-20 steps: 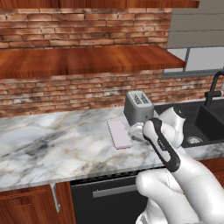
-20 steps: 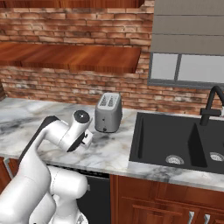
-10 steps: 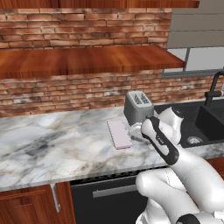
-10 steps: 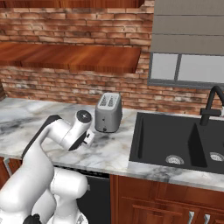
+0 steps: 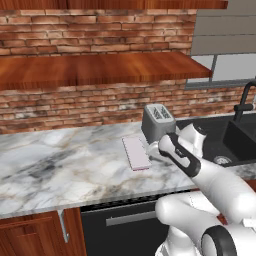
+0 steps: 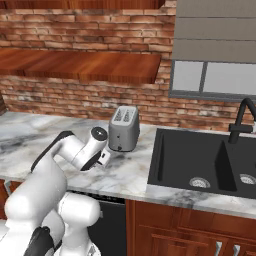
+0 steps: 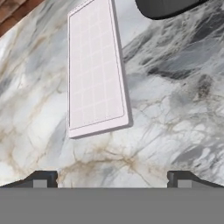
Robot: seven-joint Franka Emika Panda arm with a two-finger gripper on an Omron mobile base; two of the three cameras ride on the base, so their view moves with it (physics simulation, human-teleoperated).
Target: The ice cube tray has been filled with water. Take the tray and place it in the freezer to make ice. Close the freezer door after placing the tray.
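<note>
grey toaster, black sink, marble counter

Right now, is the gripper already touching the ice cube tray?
Apart. In the hand view, bare marble counter lies between the open gripper fingertips and the near edge of the ice cube tray.

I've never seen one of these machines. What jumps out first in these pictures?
The big white robot arm bends low over a marble counter, its open gripper near a thin pale pink tray. Next to the tray stands a boxy grey toaster, before a red brick wall.
</note>
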